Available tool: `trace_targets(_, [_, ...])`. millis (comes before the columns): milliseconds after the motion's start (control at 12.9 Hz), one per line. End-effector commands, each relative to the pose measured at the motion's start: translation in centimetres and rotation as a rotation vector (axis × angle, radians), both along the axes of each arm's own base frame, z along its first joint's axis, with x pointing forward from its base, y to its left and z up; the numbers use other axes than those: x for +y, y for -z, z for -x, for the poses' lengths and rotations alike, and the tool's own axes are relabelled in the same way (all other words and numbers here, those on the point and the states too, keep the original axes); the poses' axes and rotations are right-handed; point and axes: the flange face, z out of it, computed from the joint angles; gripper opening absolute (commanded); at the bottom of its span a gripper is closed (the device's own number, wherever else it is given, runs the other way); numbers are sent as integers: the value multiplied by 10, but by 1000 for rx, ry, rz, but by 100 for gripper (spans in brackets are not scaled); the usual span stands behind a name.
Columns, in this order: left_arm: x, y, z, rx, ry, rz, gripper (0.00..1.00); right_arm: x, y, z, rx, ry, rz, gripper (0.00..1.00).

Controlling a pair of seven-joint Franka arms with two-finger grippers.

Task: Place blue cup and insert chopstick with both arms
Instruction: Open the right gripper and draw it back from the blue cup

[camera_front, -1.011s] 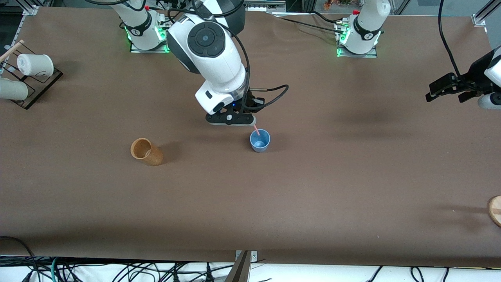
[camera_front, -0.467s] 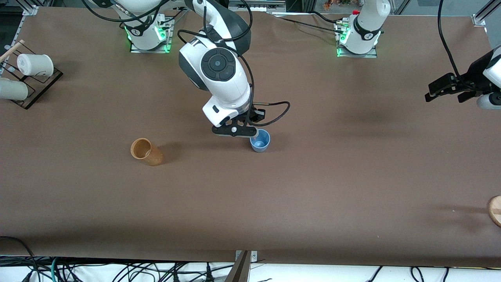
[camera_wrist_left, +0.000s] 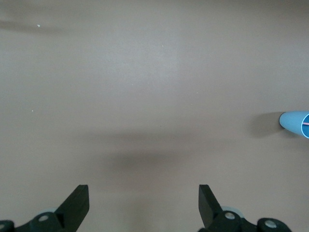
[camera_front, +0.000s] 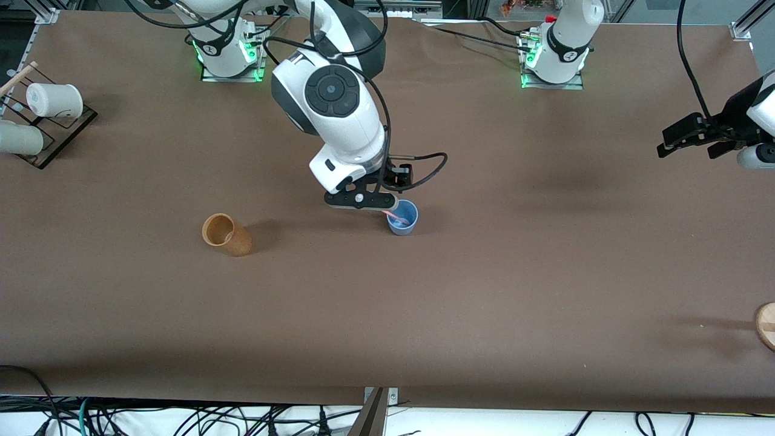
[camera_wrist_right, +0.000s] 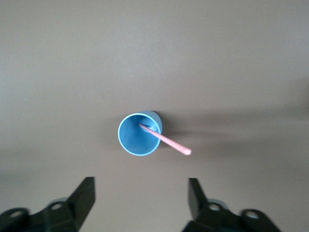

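Here, in the front view, the right gripper [camera_front: 361,200] hangs well above the table [camera_front: 484,290], just beside the blue cup [camera_front: 402,218] on the cup's side toward the right arm's end of the table. The cup stands upright near the middle of the table. The chopstick [camera_front: 395,215] rests inside the cup, slanted, its upper end leaning over the rim toward the right gripper. How that gripper's fingers stand is not clear from this view. The left gripper [camera_front: 690,138] waits in the air over the left arm's end of the table, well apart from the cup and the right gripper. A brown cup [camera_front: 226,235] stands upright on the table, well apart from the right gripper toward the right arm's end. A rack with white cups [camera_front: 37,115] sits at the edge of that same end.

Left wrist view: the left gripper [camera_wrist_left: 144,205] has its fingers spread wide, with bare table between them and nothing held. The blue cup [camera_wrist_left: 293,123] shows far off at the picture's edge, a pink line of the chopstick [camera_wrist_left: 305,124] visible in its mouth.

Right wrist view: the right gripper [camera_wrist_right: 141,198] is wide apart and empty. The blue cup [camera_wrist_right: 139,134] stands directly below, between the lines of the two fingers. The chopstick [camera_wrist_right: 165,139] has one end in the cup and the other sticking out over the rim, free of the fingers.
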Motion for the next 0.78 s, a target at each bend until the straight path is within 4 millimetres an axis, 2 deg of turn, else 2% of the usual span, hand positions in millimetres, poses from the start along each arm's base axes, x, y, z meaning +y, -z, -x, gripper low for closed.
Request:
trace_targets(0, [-2, -5, -5, -11, 23, -2, 100, -47, -41, -7, 2, -69, 32, 100])
trace_targets(78, [-2, -5, -5, -11, 23, -2, 100, -78, -56, -13, 1, -108, 48, 100])
trace_targets(233, [-1, -5, -5, -11, 22, 0, 100, -143, -73, -14, 4, -184, 68, 100])
trace_targets(544, [-2, -5, -5, -11, 23, -2, 100, -265, -103, 0, 36, -353, 103, 100])
trace_targets(700, [-2, -5, -5, -11, 23, -2, 100, -303, -121, 14, 58, -368, 120, 100])
